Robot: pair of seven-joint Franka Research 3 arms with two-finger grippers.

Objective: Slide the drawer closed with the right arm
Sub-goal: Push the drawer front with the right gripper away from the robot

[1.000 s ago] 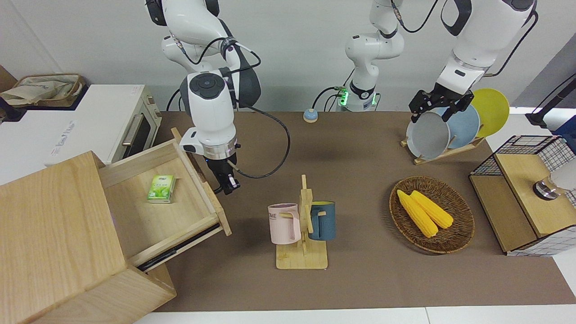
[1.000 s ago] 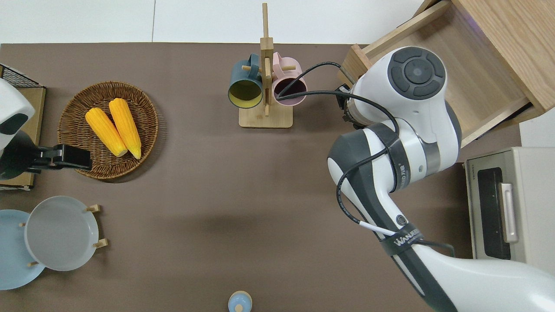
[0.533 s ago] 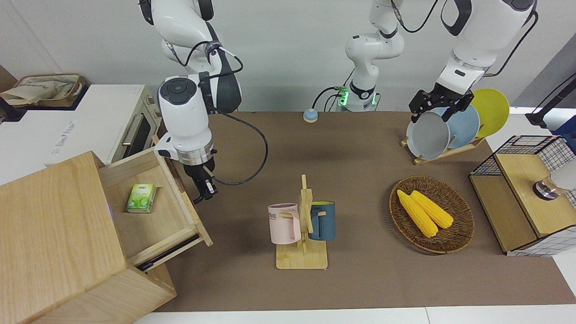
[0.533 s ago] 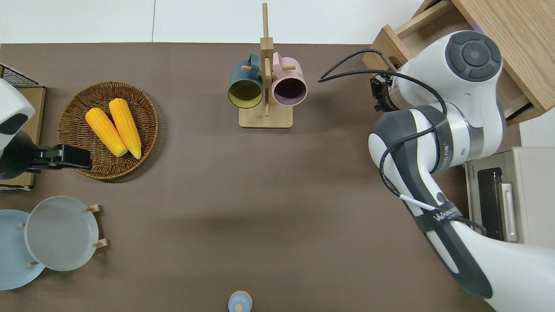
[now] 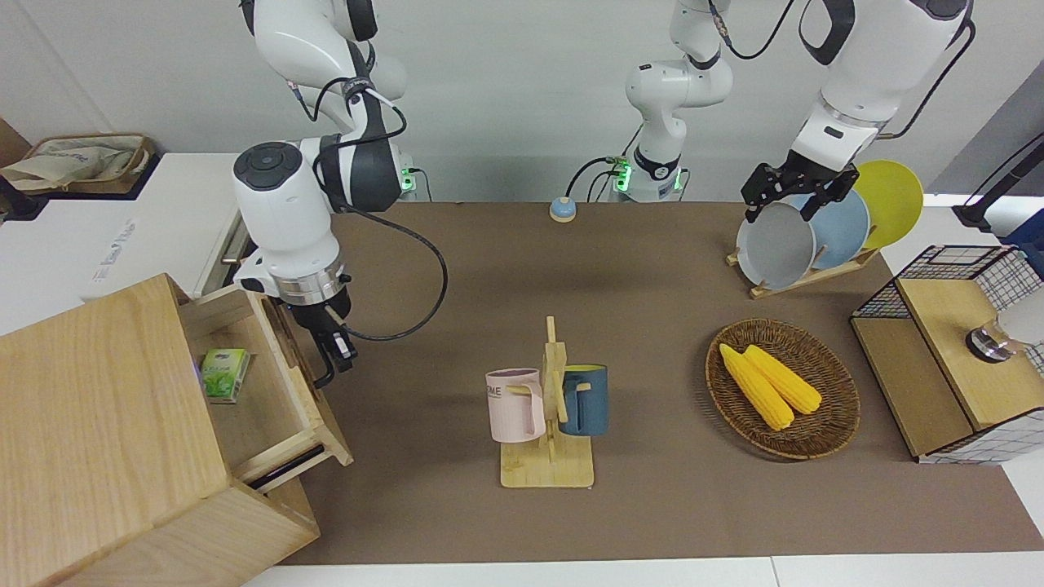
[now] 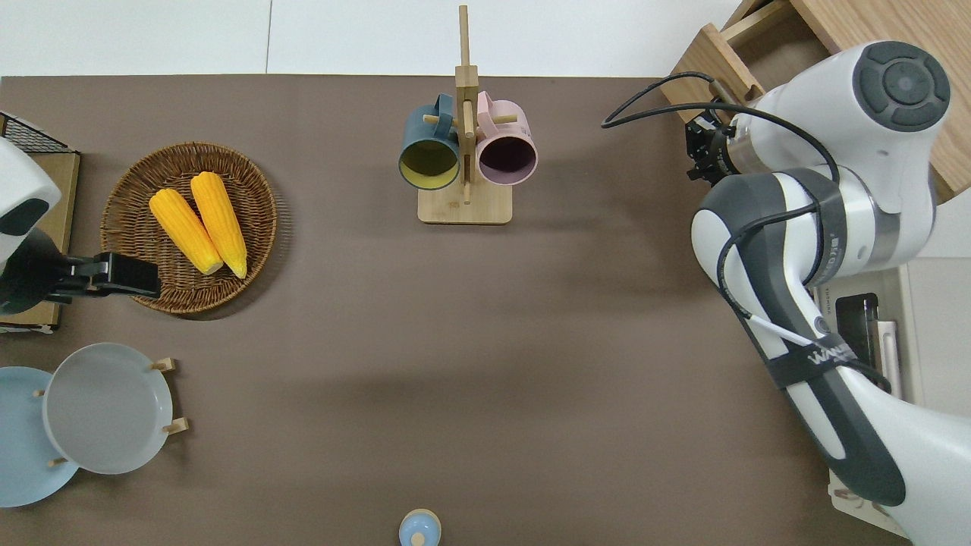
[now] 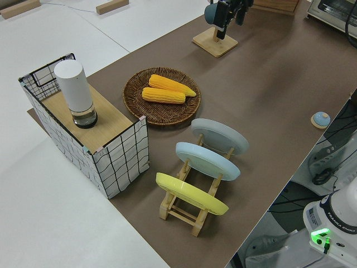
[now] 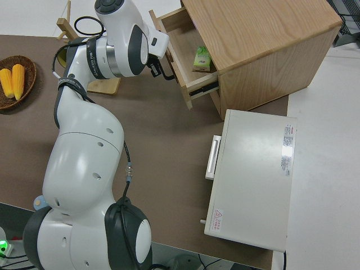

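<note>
The light-wood drawer (image 5: pixel 277 408) of the pale cabinet (image 5: pixel 98 424) stands partly open, with about a third of it sticking out. A green box (image 5: pixel 224 373) lies inside it. My right gripper (image 5: pixel 339 357) is against the drawer's front panel (image 5: pixel 325 416), on the side toward the table's middle. The overhead view shows the gripper (image 6: pixel 702 148) next to the panel (image 6: pixel 702 64). The right side view shows it (image 8: pixel 156 68) at the drawer front (image 8: pixel 179 84). My left arm is parked, its gripper (image 5: pixel 780 208) open.
A mug rack (image 5: pixel 548 408) with a pink and a blue mug stands mid-table. A wicker basket (image 5: pixel 832 424) holds two corn cobs. A plate rack (image 5: pixel 803 236), a wire-mesh box (image 5: pixel 954 350), a blue bell (image 5: pixel 563 209) and a toaster oven (image 8: pixel 253 180) are also here.
My right gripper has moved toward the cabinet, staying against the drawer front. The drawer has slid well into the cabinet and the green box has gone with it. The left arm has not moved.
</note>
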